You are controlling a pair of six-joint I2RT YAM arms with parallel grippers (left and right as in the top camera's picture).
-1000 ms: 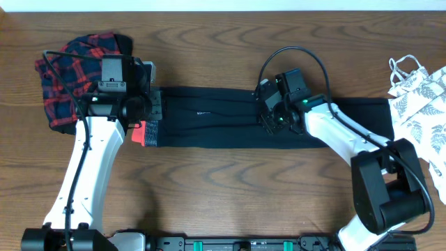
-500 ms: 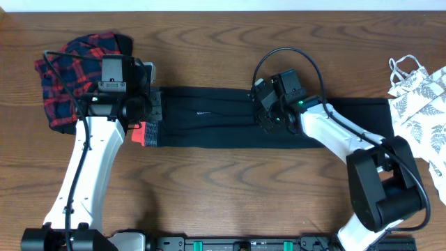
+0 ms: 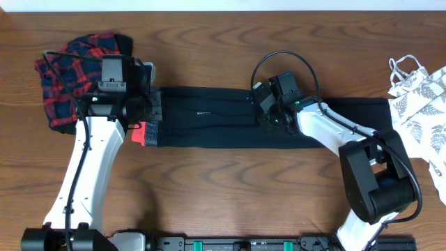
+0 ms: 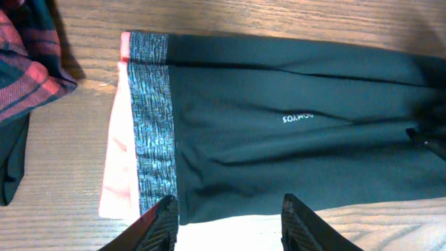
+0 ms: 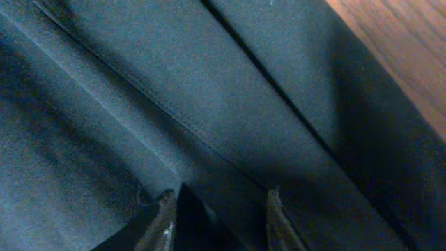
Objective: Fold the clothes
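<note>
The brown wood-grain tabletop (image 3: 230,188) carries long black leggings (image 3: 209,118) laid flat across its middle, with their grey-and-coral waistband (image 4: 153,125) at the left end. A crumpled red-navy plaid garment (image 3: 70,70) lies at the far left, and a white leaf-print top (image 3: 418,104) lies at the right edge.

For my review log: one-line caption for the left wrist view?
Open left gripper hovers over long black leggings with grey-and-coral waistband, flat on brown wooden table; red-navy plaid garment alongside.

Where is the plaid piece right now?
Overhead view: the plaid piece lies bunched at the table's far left, beside the waistband end of the leggings and just left of the left gripper.
</note>
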